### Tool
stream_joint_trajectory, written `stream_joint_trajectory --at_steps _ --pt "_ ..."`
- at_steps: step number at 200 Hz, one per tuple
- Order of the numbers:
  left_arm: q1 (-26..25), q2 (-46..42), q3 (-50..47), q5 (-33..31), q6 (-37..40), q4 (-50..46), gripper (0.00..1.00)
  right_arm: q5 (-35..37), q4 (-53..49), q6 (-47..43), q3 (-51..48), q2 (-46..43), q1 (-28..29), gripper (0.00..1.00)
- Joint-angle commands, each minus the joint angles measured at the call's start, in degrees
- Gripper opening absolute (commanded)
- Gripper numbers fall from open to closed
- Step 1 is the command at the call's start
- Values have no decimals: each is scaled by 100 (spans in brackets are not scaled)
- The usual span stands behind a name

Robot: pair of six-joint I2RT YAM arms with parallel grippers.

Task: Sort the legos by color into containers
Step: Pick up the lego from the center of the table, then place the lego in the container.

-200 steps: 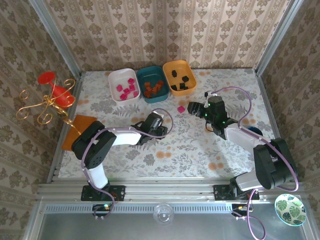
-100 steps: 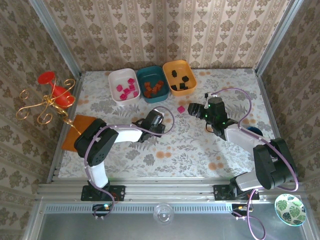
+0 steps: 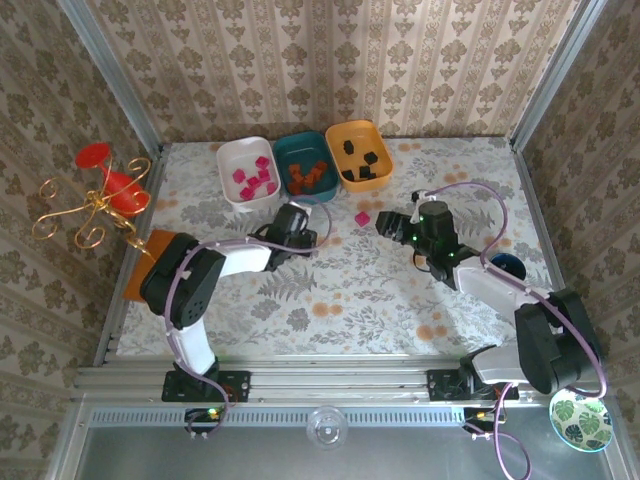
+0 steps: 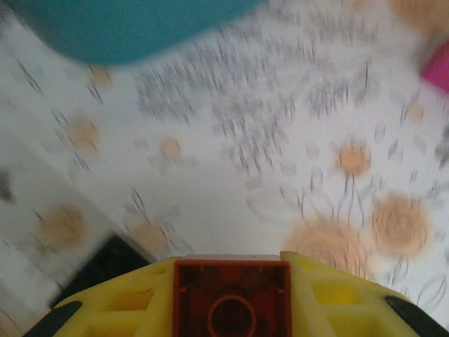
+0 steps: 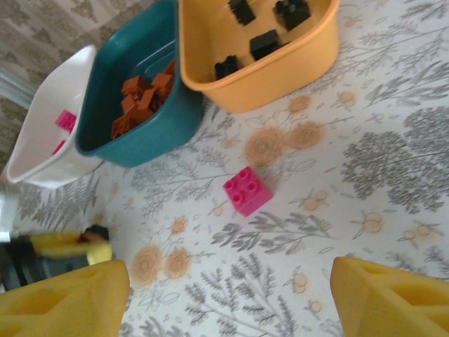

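My left gripper [image 3: 291, 221] is shut on an orange-red lego [image 4: 231, 295], which sits between its yellow fingers [image 4: 330, 295] just short of the dark teal tray [image 3: 325, 192]. That tray's edge [image 4: 126, 28] looms blurred in the left wrist view. One magenta lego [image 3: 362, 218] lies loose on the table, below the orange tray [image 3: 380, 140]. My right gripper [image 3: 388, 222] hovers open beside it, and the lego [image 5: 247, 189] lies ahead of its spread fingers [image 5: 63, 302]. The white tray [image 3: 228, 150] holds pink legos, the teal tray [image 5: 154, 140] orange-red ones, the orange tray [image 5: 280, 77] black ones.
A red and gold wire stand [image 3: 100, 195] and an orange-brown mat [image 3: 150, 262] sit at the table's left edge. A small blue cup [image 3: 508, 265] rests behind the right arm. Metal rails and patterned walls bound the table.
My left gripper has closed on the orange-red lego and carried it up and left toward the teal tray. The right gripper has shifted slightly, still open by the pink lego.
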Motion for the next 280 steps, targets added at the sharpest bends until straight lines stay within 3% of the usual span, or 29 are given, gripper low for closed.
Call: stream_joint_trajectory --at_steps 1,54,105,142,160,178,207,245,280 --pt "246 -235 580 240 72 151 31 28 143 -3 -92 -104 397 77" --pt "792 452 1981 497 152 -222 31 59 608 -524 -41 236 1297 79" --pt "1101 1879 3865 504 432 -858 35 424 259 -609 96 283 1457 80" --pt "1273 2839 5684 776 612 -1897 44 1220 -358 -437 116 274 1449 80" --pt "1273 2885 6194 901 752 -2418 54 1472 -564 -370 211 362 1412 80" --pt "1264 2465 5804 1030 713 -2245 64 1596 -655 -265 379 681 1319 80" --pt "1240 1278 4263 1221 520 -1535 71 1459 -712 -31 857 1317 1062 80" --pt "1237 -470 1520 1465 -137 57 74 1435 -1015 129 1938 2512 843 79" --pt "1218 -1614 -142 1507 -481 569 74 1605 -1105 264 2585 3289 816 76"
